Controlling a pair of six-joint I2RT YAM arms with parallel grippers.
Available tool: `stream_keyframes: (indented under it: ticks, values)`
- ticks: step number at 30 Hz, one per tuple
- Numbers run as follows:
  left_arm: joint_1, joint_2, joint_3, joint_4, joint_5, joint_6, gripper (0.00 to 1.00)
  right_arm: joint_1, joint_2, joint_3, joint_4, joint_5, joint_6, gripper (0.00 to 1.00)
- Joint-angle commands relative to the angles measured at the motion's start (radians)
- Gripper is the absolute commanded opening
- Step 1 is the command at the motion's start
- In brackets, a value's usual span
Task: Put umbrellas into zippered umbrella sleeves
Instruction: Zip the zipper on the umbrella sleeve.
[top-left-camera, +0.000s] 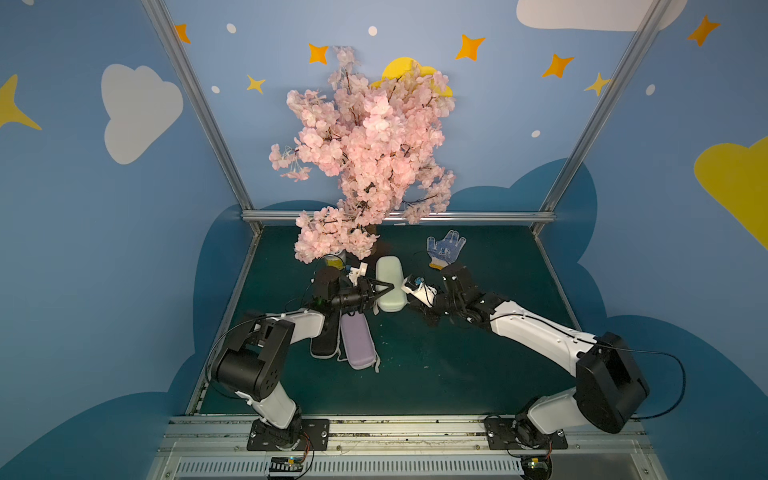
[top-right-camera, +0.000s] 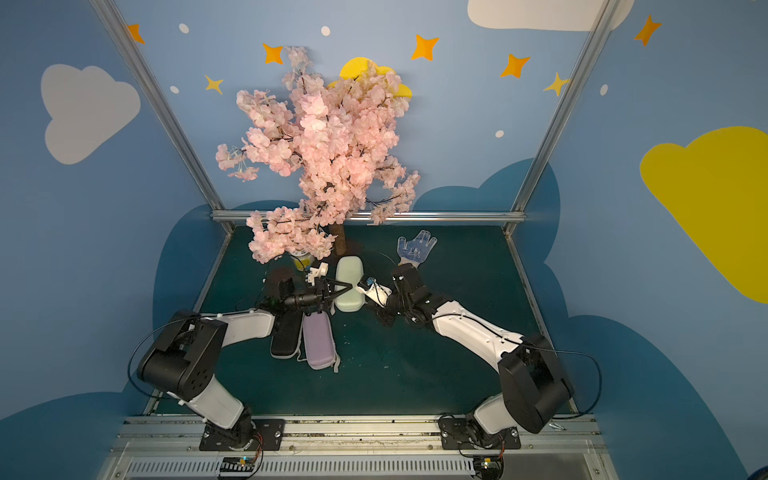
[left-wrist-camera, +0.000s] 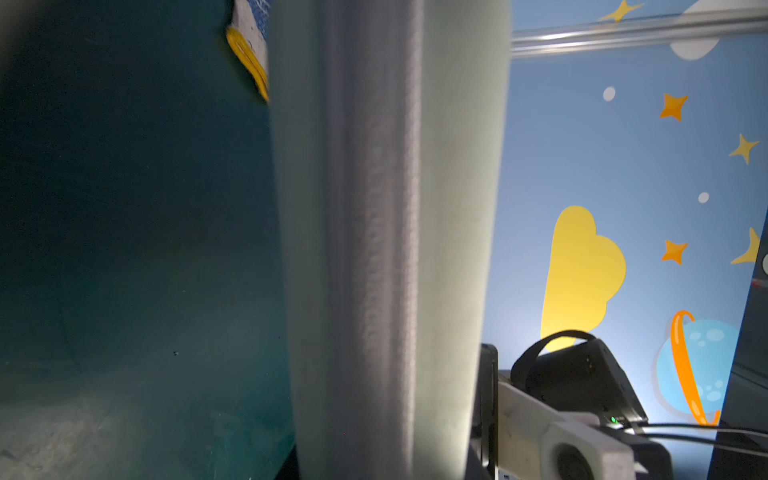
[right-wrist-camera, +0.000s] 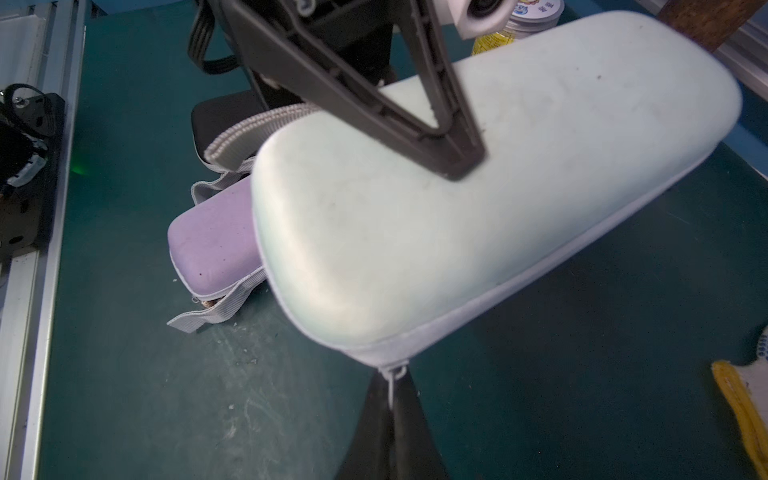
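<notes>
Fingers (right-wrist-camera: 451, 156) of the left gripper (top-left-camera: 392, 286) are closed across the long edge of the off-white sleeve (top-left-camera: 388, 270). One is laid flat on the top shell and the other is mostly hidden beneath. The right gripper (right-wrist-camera: 390, 401) is pinched together on the thin white zip pull (right-wrist-camera: 391, 388) at that sleeve's end.

Two sleeves are counted on the green mat (top-left-camera: 457, 365). The off-white one is held up above it between the two grippers. A black sleeve (top-left-camera: 323, 345) and a lavender sleeve (top-left-camera: 358, 345) are laid side by side, touching, nearer the front edge. One dotted glove (top-left-camera: 445, 249) is seen behind the right gripper.

The off-white sleeve is shown as an oblong, round-cornered hard shell, smooth and faintly scuffed. Its two halves are shut along a grey woven zip band. Grey ribbed tape is seen hanging loose from the lavender one.
</notes>
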Motion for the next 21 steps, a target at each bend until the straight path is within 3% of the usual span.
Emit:
stream_keyframes:
  ticks: [1, 10, 14, 21]
  values:
    - [0.038, -0.026, -0.030, 0.121, -0.307, -0.029, 0.04, 0.023, -0.050, -0.019, -0.072, -0.018, 0.022, 0.00]
    - [-0.044, -0.085, -0.109, 0.117, -0.619, -0.007, 0.03, 0.164, -0.018, 0.031, 0.000, -0.080, 0.233, 0.00]
    - [-0.080, -0.081, -0.109, 0.127, -0.676, -0.010, 0.03, 0.218, 0.026, 0.064, 0.032, -0.046, 0.310, 0.00]
    - [-0.144, -0.087, -0.105, 0.112, -0.748, 0.027, 0.03, 0.270, 0.054, 0.099, 0.159, -0.118, 0.455, 0.00]
